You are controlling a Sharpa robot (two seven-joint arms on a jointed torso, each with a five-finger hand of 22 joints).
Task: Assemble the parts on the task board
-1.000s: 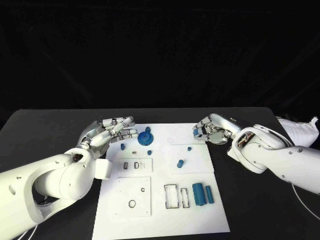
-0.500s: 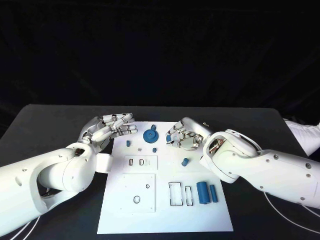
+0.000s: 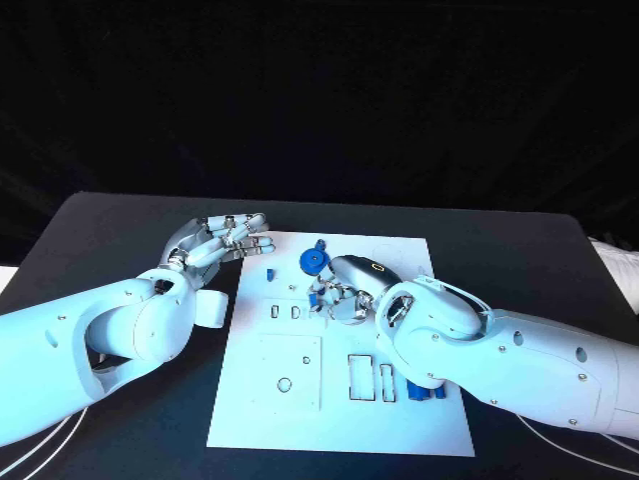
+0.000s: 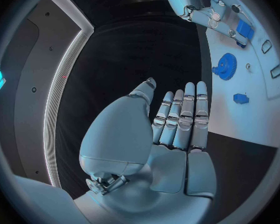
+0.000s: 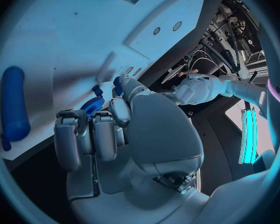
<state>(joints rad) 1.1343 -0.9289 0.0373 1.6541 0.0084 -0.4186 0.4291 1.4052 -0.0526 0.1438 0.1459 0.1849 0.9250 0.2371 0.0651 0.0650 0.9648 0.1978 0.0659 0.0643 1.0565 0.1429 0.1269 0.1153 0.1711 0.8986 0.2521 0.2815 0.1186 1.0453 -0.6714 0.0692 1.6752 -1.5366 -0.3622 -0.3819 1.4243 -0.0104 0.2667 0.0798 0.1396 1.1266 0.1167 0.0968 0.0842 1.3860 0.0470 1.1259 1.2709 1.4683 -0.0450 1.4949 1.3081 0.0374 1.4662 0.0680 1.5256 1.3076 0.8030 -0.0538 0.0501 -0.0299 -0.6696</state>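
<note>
Task board [image 3: 262,400] sits mid-frame on the table [image 3: 103,230]. Right hand [image 3: 341,295] has slid left onto the board's centre, fingers curled, grip unclear, covering small parts. Left hand [image 3: 221,243] stays open at upper left. Blue gear [image 3: 312,261] just above.

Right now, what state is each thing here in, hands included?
Left hand: open, holding nothing, at the board's far left corner.
Right hand: over the board's middle, fingers curled; whether it holds anything, cannot tell.
Gear: flat on the board.
Cylinder: lying on the board.
</note>
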